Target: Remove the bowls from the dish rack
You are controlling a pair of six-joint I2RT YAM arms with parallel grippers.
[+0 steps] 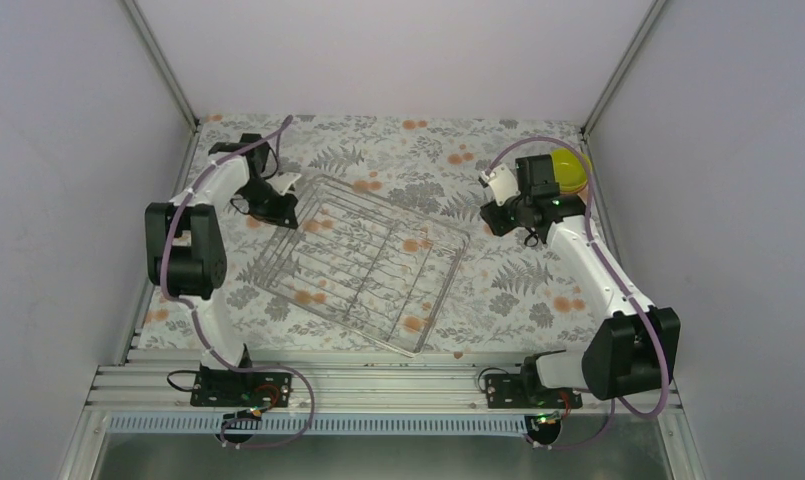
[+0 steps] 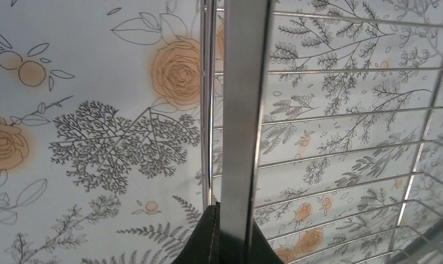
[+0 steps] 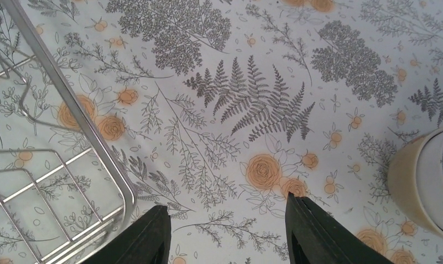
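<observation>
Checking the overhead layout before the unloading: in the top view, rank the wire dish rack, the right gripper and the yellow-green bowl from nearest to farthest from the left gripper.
1. The silver wire dish rack: mid-table, its far-left corner right at the left gripper.
2. The right gripper: past the rack's far-right corner.
3. The yellow-green round bowl: far-right corner, beyond the right gripper.

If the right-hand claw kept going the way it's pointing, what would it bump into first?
Most likely bare tablecloth: the right gripper faces flowered cloth, with the dish rack corner off to one side and a cream bowl to the other. Depth is unclear.
</observation>
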